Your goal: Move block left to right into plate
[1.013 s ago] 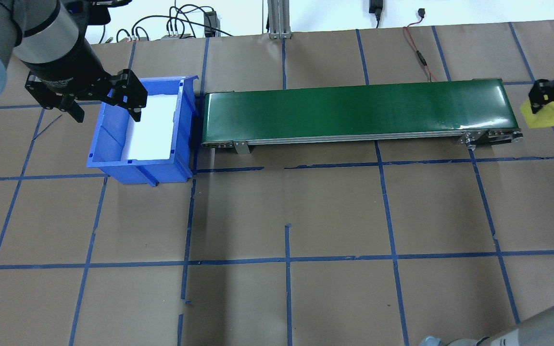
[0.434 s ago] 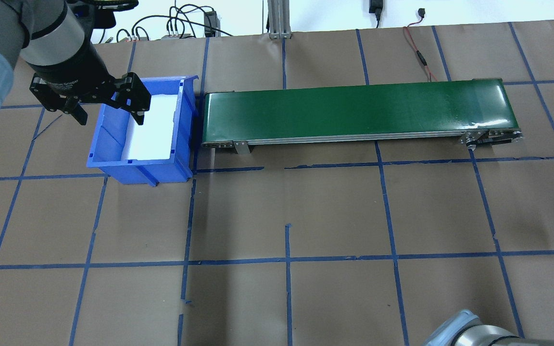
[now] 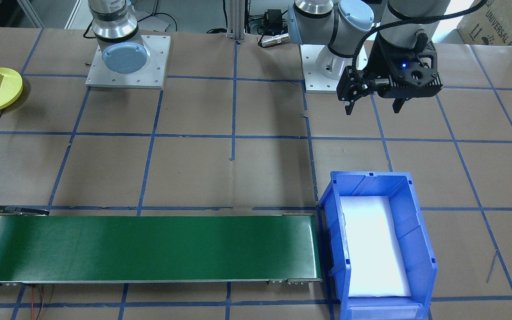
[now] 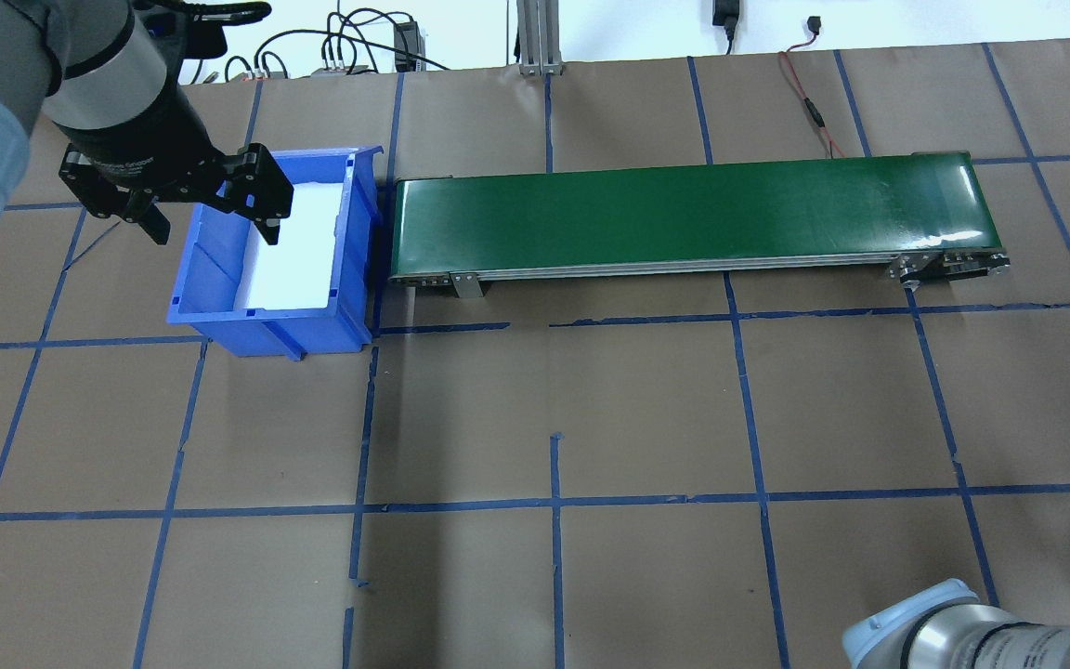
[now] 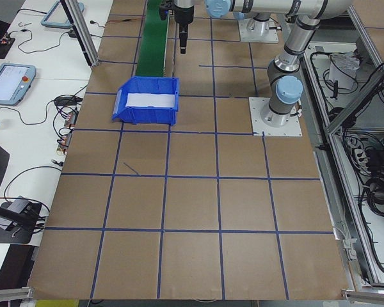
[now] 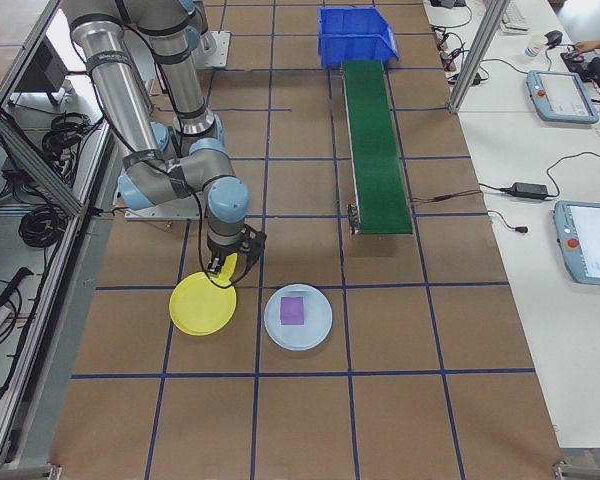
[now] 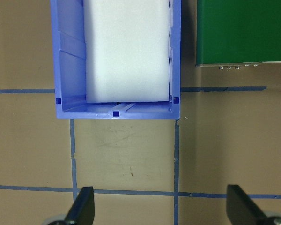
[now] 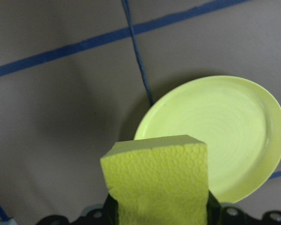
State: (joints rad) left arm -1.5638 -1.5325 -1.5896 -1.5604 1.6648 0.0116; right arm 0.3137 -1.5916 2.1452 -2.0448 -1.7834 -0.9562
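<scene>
Table point(image 4: 646, 409): brown paper surface with a blue tape grid; all positions below are given relative to the green conveyor belt point(image 4: 693, 216), which lies along the table's far side from the robot.

Blue bin point(image 4: 275, 255): sits just off the conveyor's end on the robot's left, nearly touching it; white foam pad lining its floor; rim upright.

Left arm: enters on the robot side of the bin, beyond the conveyor's left end; left gripper point(image 3: 374, 104) hangs above the bare table just short of the bin, fingers spread wide with nothing between them; wrist view shows both fingertips far apart at the frame's bottom corners, bin and conveyor corner ahead.

Right arm: works past the conveyor's opposite end, toward the robot side; right gripper point(image 6: 225, 266) points downward over the yellow plate point(image 6: 203, 305); its fingers pinch the yellow block point(image 8: 158, 180), a foam piece with a dimpled face; block is held in the air above the near rim of the yellow plate, not resting on it as far as the wrist view shows.

Light blue plate point(image 6: 298, 316): beside the yellow plate, closer to the conveyor's right end; purple block point(image 6: 293, 309) lies at its centre.

Red cable point(image 4: 804, 98): trails across the table behind the conveyor's right half.
</scene>
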